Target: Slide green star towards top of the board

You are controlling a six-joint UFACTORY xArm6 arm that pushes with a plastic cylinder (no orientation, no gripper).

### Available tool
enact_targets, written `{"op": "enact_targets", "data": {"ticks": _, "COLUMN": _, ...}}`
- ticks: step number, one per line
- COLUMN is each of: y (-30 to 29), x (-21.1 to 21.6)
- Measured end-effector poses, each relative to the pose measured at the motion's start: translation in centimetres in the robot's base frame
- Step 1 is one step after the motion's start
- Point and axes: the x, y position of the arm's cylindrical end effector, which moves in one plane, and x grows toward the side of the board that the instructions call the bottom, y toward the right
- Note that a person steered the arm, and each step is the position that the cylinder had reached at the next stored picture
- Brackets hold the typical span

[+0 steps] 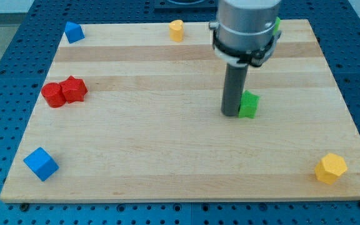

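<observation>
Nearest you, a blue cube [40,164] and a yellow block [330,168] sit at the tabletop's [167,169] bottom corners. Mid-board, my tip [231,114] touches the green star's [249,105] left side, not below it. There are no fingers, so nothing is held. Push from here and you'd likely send the star right, not toward the top.

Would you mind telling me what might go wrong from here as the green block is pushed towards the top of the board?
1. My tip sits at the view's left of the green block, not below it, so a push may send it sideways rather than upward.
2. Another green piece shows near the top edge, mostly hidden behind the arm; the block could bump into it.
</observation>
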Motion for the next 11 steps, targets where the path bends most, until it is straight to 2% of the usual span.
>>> {"op": "enact_targets", "data": {"ticks": 1, "y": -1.1, "x": 0.3}}
{"op": "enact_targets", "data": {"ticks": 2, "y": -2.0, "x": 3.8}}
{"op": "enact_targets", "data": {"ticks": 4, "y": 7.3, "x": -0.2}}
{"op": "enact_targets", "data": {"ticks": 5, "y": 6.2, "x": -3.1}}
{"op": "enact_targets", "data": {"ticks": 6, "y": 1.1, "x": -0.6}}
{"op": "enact_targets", "data": {"ticks": 7, "y": -3.0, "x": -1.4}}
{"op": "enact_targets", "data": {"ticks": 8, "y": -3.0, "x": -5.2}}
{"op": "enact_targets", "data": {"ticks": 9, "y": -0.4, "x": -6.2}}
{"op": "enact_targets", "data": {"ticks": 10, "y": -3.5, "x": -2.3}}
{"op": "enact_targets", "data": {"ticks": 11, "y": -1.1, "x": 0.9}}
